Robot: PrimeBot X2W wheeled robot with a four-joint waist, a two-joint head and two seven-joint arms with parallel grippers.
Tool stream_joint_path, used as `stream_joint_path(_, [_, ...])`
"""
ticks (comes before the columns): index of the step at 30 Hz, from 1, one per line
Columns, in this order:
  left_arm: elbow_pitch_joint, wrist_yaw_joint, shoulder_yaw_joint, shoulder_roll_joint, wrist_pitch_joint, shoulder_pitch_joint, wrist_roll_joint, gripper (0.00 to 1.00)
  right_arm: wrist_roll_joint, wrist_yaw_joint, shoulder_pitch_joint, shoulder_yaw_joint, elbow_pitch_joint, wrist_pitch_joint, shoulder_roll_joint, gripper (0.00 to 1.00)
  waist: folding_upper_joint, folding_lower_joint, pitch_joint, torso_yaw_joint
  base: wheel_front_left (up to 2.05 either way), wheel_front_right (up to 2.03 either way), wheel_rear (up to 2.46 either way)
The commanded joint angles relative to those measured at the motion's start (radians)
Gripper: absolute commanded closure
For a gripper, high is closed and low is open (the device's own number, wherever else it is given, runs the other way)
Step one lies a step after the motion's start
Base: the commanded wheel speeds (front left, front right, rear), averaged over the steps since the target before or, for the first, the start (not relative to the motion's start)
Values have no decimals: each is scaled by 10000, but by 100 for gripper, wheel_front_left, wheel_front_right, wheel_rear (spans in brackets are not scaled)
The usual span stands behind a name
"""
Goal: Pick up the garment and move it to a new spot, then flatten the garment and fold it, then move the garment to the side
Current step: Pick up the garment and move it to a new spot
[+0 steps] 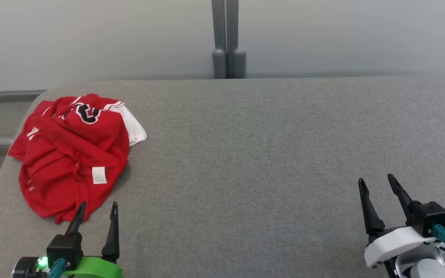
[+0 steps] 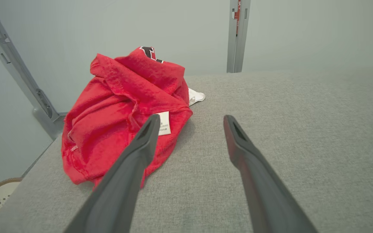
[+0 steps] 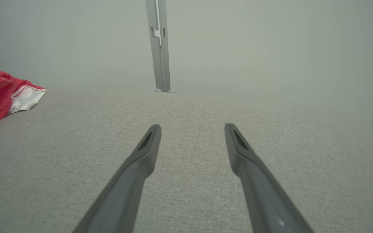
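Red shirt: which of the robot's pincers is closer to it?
Left. The left pincer is right at the near edge of the red shirt; the right pincer is far off on the other side of the grey surface.

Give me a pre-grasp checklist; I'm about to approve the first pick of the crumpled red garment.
1. Left gripper open: ok, jaws spread, nothing between them.
2. Right gripper open: ok, jaws spread over the grey surface, nothing held.
3. Garment near left gripper: ok, a crumpled heap just ahead of it.
4. Contact with the hem: cannot tell; one finger overlaps it in the head view.
5. Room for a new spot: ok, nothing lies on the surface's middle and right.
6. Garment wholly on the surface: cannot tell; its left side reaches the edge.
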Motion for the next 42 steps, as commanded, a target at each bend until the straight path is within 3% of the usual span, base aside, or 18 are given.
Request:
stream_joint_path(1, [26,3,58,32,-20,117,-52,0,86,1,49,34,-2,-34,21,0,-1,0,-240,1103,0,0,0])
stream_joint_path(8, [-86,116,683,200,-18,595,-225,0,191,-1,-263,884,113,-34,164,0,-1,0,-514,2764,0,0,0])
stream_joint_path(14, [-295,108,1117,212,-18,877,-271,0,285,-1,-294,1249,190,-34,233,0,-1,0,-515,3188,0,0,0])
stream_joint_path(20, [-520,59,1162,120,-18,343,-281,0,331,-1,-525,1406,107,-34,24,0,-1,0,4,2829,0,0,0])
stream_joint_path(24, [-154,-1,571,100,-18,-614,-379,0,283,1,-880,1374,-32,-34,-253,0,-1,0,797,2474,0,0,0])
stream_joint_path(35, [2326,-21,-1683,649,1626,-5053,-2167,0,305,1,-2132,1410,-367,-34,-916,0,-1,0,3360,1542,0,0,0])
stream_joint_path(42, [4402,-23,-2188,1292,2399,-6348,-2767,0,350,-1,-2423,1457,-329,-34,-834,0,-1,0,3800,954,0,0,0])
